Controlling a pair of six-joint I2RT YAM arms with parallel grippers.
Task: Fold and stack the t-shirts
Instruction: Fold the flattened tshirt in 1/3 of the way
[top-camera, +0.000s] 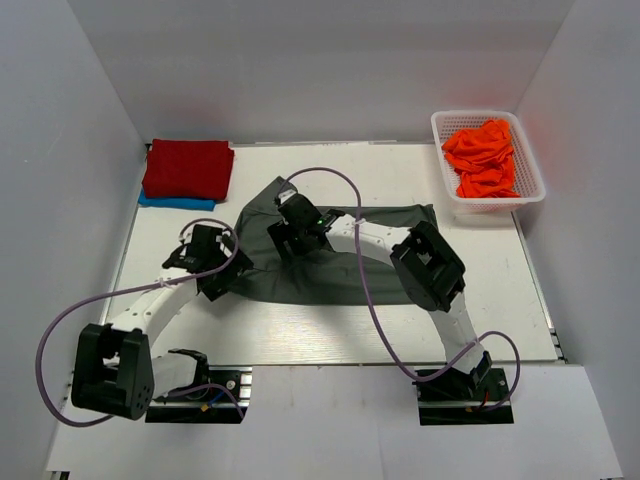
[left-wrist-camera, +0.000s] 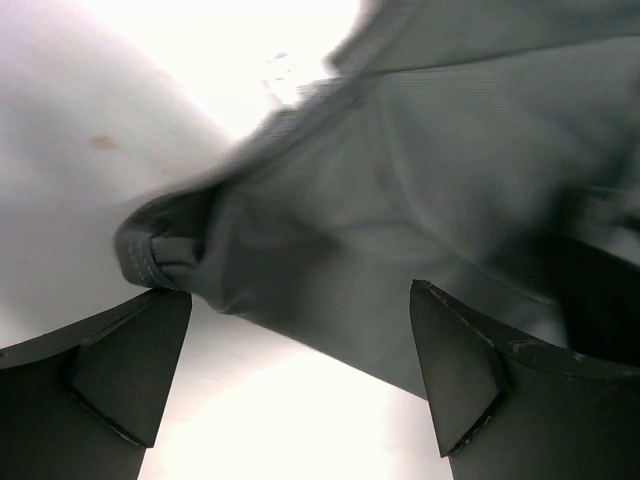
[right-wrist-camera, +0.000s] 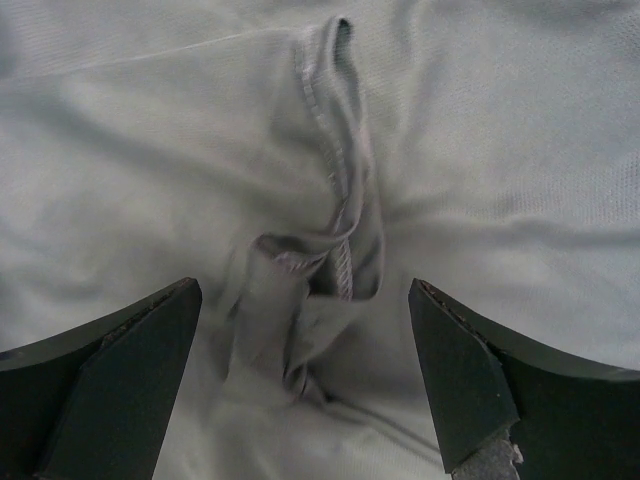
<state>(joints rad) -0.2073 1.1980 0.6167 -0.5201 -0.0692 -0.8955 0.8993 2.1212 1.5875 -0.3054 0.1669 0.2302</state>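
Observation:
A large charcoal-grey t-shirt (top-camera: 345, 262) lies spread and wrinkled on the table's middle. My left gripper (top-camera: 222, 270) is open at its left edge; in the left wrist view the gripper (left-wrist-camera: 300, 370) is low over the table, with the shirt's rolled hem (left-wrist-camera: 165, 255) just ahead of the fingers. My right gripper (top-camera: 288, 240) is open above the shirt's upper left part; in the right wrist view the gripper (right-wrist-camera: 305, 370) straddles a bunched, stitched fold (right-wrist-camera: 330, 260). A folded red shirt (top-camera: 188, 167) lies on a blue one (top-camera: 160, 202) at the back left. Orange shirts (top-camera: 485, 155) fill a basket.
The white lattice basket (top-camera: 530, 160) stands at the back right, partly past the table's edge. White walls close in the back and both sides. Purple cables loop from both arms over the near part of the table (top-camera: 300, 335).

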